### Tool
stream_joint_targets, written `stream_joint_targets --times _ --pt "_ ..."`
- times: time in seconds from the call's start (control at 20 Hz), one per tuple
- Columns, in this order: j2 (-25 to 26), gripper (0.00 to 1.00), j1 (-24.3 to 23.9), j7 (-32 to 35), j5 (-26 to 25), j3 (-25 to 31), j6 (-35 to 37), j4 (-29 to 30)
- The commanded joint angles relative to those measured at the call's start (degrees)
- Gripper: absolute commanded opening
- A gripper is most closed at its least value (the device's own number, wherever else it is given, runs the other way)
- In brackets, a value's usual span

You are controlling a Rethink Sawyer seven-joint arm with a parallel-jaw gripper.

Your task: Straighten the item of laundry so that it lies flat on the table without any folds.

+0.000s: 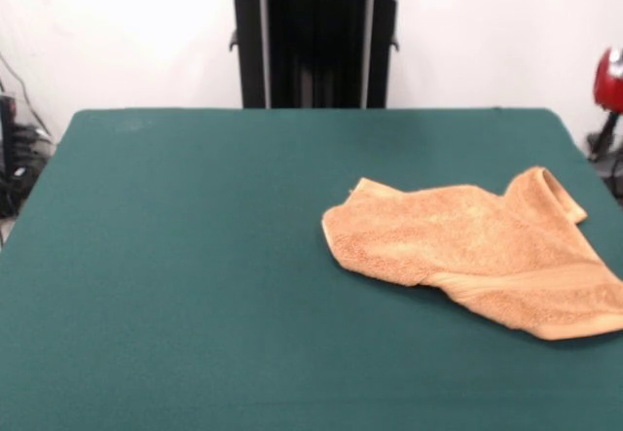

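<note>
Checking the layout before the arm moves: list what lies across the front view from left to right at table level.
Cables at the left edge → bare green table → rumpled orange towel, lying on the table's right part and reaching the picture's right edge. The gripper shows only partly, at the right edge above the towel.

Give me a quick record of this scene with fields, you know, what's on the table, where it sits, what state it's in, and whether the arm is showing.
item: orange-tan towel
surface: green table
position: picture's right side in the front view, reaching the right picture edge
state: crumpled, not flat; upper right corner folded over, left edge rolled under
woven band: visible along the lower right part
end effector: partly in view at the right picture edge
task status: straightening not yet done
</note>
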Motion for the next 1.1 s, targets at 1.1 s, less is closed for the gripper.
stream_joint_targets --times 1.1 --pt "11.52 1.0 3.42 12.4 -0.65 2.96 -11.04 5.73"
